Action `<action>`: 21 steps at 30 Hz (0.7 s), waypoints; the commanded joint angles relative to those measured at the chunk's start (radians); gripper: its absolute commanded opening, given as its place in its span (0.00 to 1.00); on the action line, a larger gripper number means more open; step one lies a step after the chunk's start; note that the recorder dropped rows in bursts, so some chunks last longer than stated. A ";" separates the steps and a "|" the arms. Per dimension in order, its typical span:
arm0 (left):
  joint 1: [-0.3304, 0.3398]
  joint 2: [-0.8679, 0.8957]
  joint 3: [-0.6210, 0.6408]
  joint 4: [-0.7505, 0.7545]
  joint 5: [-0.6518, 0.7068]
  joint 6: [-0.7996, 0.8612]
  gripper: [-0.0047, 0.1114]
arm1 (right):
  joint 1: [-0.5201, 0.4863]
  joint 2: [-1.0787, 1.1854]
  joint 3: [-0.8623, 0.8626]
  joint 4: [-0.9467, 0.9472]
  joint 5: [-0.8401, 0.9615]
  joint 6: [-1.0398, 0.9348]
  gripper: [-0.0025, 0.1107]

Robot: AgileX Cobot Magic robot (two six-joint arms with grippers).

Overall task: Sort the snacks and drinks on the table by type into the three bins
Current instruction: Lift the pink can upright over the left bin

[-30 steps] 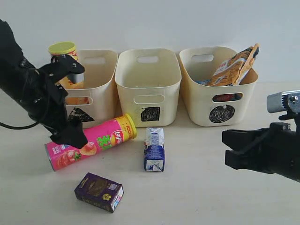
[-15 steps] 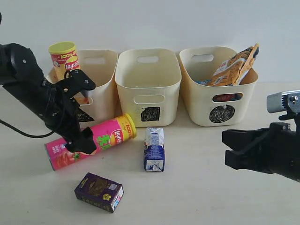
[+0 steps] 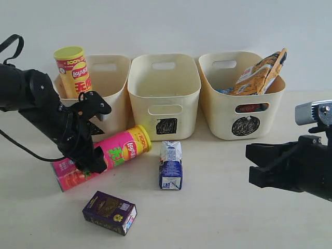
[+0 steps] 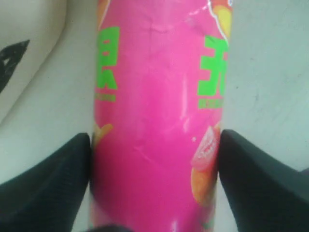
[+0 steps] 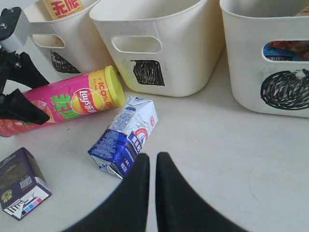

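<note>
Since a second ago the left arm has dropped from in front of the triangle bin [image 3: 118, 98], and the left fingers [image 4: 53, 193] have drawn in from a wide spread. They now press one against each side of the pink chip tube [image 3: 122, 150], holding it around its middle. The tube lies on its side on the tabletop [image 3: 223, 207], much where it lay before. Its yellow lid points toward the foot of the square bin [image 3: 150, 101] and its other end juts out past the arm. With the arm lower, the yellow chip tube [image 3: 72, 70] shows in full, standing upright in the triangle bin.

The right fingers [image 5: 133, 193] have not moved. They are pressed together with nothing between them and hang above bare tabletop on the right side. Well to the left of their tips the blue and white carton [image 3: 170, 166] lies on its side in front of the square bin. It is near the pink tube's lid but apart from it. The dark purple carton [image 3: 109, 211] lies flat closer to the front edge, ahead of the pink tube and well apart from the bins.

The three bins stand in a row at the back, with the circle bin [image 3: 223, 111] on the right. An orange noodle packet [image 3: 259, 75] leans out over its rim. Part of a blue packet [image 5: 285, 50] shows through its handle cutout.
</note>
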 commanded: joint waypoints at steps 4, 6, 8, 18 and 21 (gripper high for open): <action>-0.006 -0.027 -0.004 -0.010 0.055 -0.007 0.08 | 0.000 -0.005 0.004 -0.005 -0.009 -0.004 0.03; -0.006 -0.060 -0.009 -0.010 0.088 -0.007 0.08 | 0.000 -0.005 0.004 -0.005 -0.009 -0.004 0.03; -0.006 -0.125 -0.018 -0.010 0.129 -0.015 0.08 | 0.000 -0.005 0.004 -0.005 -0.009 -0.004 0.03; 0.001 -0.478 -0.018 -0.008 -0.103 -0.403 0.08 | 0.000 -0.005 0.004 -0.005 -0.009 -0.004 0.03; 0.001 -0.492 -0.018 -0.009 -0.287 -0.603 0.08 | 0.000 -0.005 0.004 -0.005 -0.009 -0.004 0.03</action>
